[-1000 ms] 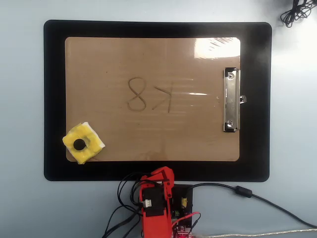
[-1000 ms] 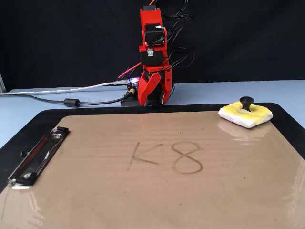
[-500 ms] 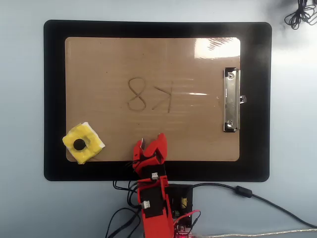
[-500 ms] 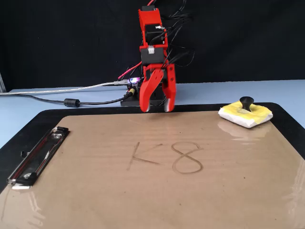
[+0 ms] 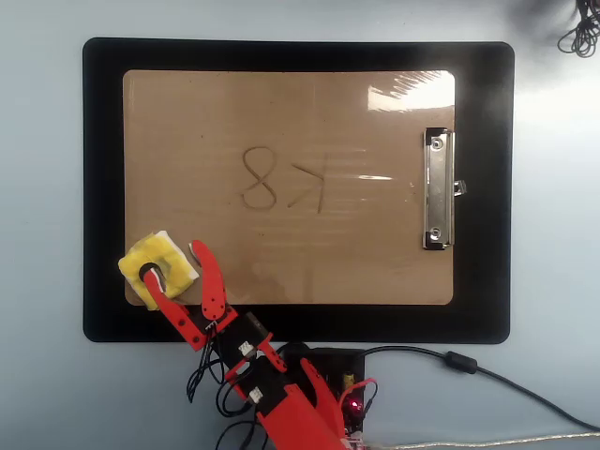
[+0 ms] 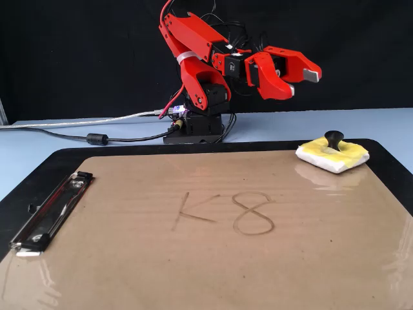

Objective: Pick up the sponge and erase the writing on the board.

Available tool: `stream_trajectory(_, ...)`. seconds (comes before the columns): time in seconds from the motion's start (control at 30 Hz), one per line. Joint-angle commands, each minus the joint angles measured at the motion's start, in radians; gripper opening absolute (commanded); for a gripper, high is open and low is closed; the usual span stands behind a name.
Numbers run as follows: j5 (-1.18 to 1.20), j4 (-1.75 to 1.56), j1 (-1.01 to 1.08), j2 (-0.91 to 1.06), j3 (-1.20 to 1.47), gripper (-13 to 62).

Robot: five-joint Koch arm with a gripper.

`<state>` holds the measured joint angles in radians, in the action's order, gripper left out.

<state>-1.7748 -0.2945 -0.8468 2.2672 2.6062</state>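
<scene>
Overhead view first: the sponge point(image 5: 159, 265) lies at the lower left corner of the board point(image 5: 291, 253), partly over the board's edge and onto the black mat point(image 5: 103, 187); you can see its black knob point(image 5: 150, 276) near the middle, which looks made for pinching. The gripper point(image 5: 173, 264) reaches over that corner with its jaws spread; one finger crosses the sponge near the knob, the other sits off to the right of the sponge, over bare board.

The fixed view tells you why nothing is held yet; there the gripper point(image 6: 300, 82) hangs well above the sponge point(image 6: 333, 155), nothing between its jaws, so the overlap seen from above is only height, not contact. Your arm's base point(image 6: 197, 126) stands just behind the mat's edge, so the sponge is parked at the near corner, within easy reach.

The writing point(image 5: 286, 178), a faint "K8", sits in the middle of the board, well apart from the sponge and untouched; the metal clip point(image 5: 437, 189) lies at the far right in the overhead view, clear of the characters.

In my judgement you are at the approach; lower the gripper, centre the knob between the jaws, then close; a grip on the soft edge instead may let the sponge twist.
</scene>
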Motion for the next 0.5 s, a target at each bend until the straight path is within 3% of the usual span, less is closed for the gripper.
stream_trajectory(0.0,0.012,-0.049,-0.035,-0.008,-0.025,33.0)
stream_trajectory(0.47,0.025,-0.054,-0.195,-0.453,-0.202,33.3)
